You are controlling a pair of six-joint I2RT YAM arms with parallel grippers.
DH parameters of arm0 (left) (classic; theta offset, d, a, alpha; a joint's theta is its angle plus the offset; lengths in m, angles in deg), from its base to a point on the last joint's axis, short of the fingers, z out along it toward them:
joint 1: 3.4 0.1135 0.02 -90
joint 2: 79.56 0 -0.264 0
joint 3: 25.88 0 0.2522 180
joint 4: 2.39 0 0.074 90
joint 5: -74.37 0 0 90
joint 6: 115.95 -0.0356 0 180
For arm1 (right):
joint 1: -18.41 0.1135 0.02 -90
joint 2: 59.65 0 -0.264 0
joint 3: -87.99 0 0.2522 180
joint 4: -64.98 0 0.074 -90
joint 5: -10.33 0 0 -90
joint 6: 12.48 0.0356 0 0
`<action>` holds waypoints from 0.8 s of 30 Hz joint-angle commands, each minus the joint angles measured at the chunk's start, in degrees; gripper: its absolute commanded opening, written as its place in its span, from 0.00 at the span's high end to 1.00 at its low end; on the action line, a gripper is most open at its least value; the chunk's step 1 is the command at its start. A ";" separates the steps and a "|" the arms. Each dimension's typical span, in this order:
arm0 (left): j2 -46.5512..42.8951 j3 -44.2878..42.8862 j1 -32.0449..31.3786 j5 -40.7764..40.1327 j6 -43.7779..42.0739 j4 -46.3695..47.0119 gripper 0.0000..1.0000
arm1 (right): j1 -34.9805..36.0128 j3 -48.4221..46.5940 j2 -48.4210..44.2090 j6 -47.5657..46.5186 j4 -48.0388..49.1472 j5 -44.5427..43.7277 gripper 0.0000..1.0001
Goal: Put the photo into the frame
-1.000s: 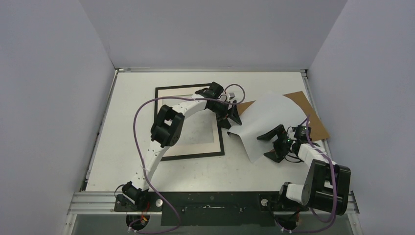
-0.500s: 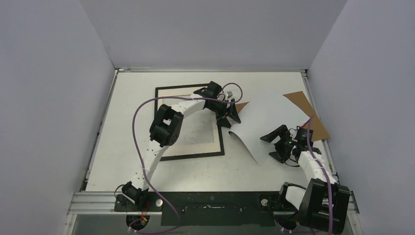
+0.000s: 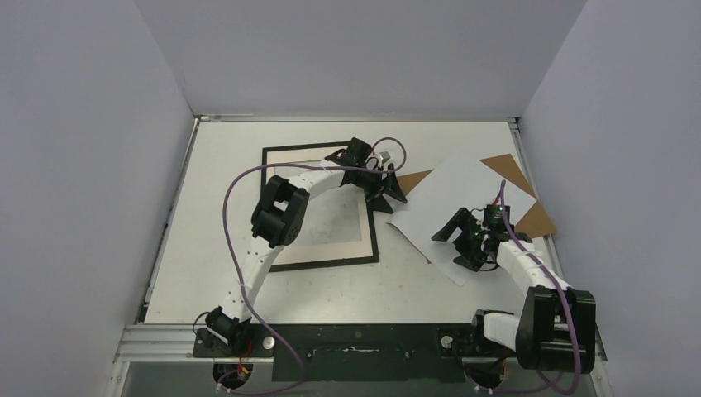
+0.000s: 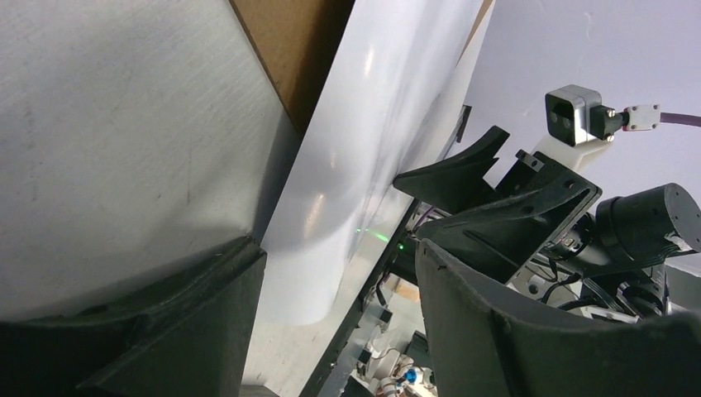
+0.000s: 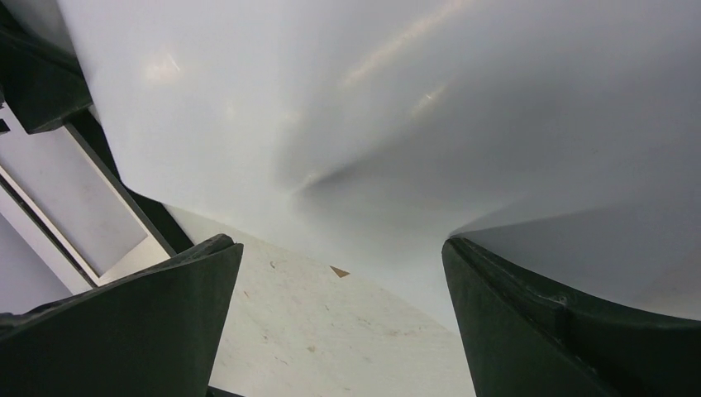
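Now that the photo point(image 3: 459, 194), arched up a second ago, lies flatter, pale back up, partly on the brown cardboard backing point(image 3: 506, 169) right of the frame point(image 3: 306, 147), the left hand point(image 3: 390, 197) at its corner and the right hand point(image 3: 456, 246) over its near edge both gape released, leaving insertion undone.

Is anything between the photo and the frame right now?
Yes. The left gripper sits at the frame's right edge, between it and the photo, and its arm lies across the opening. A cream mat also lies inside the frame.
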 commanded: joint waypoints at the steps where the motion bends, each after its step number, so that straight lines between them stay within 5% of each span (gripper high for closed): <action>1: -2.26 1.47 0.64 -0.79 0.80 1.24 0.35 | 2.40 -1.31 3.87 -0.45 1.36 -5.51 0.00; 11: -2.75 -2.79 0.45 -12.24 -12.61 -11.32 0.35 | 4.10 -2.36 5.77 -0.85 -2.15 -10.05 0.01; 24: -11.20 8.27 -0.64 -21.41 -11.51 -3.90 0.35 | 7.22 -0.05 5.82 6.95 -2.96 -16.94 0.03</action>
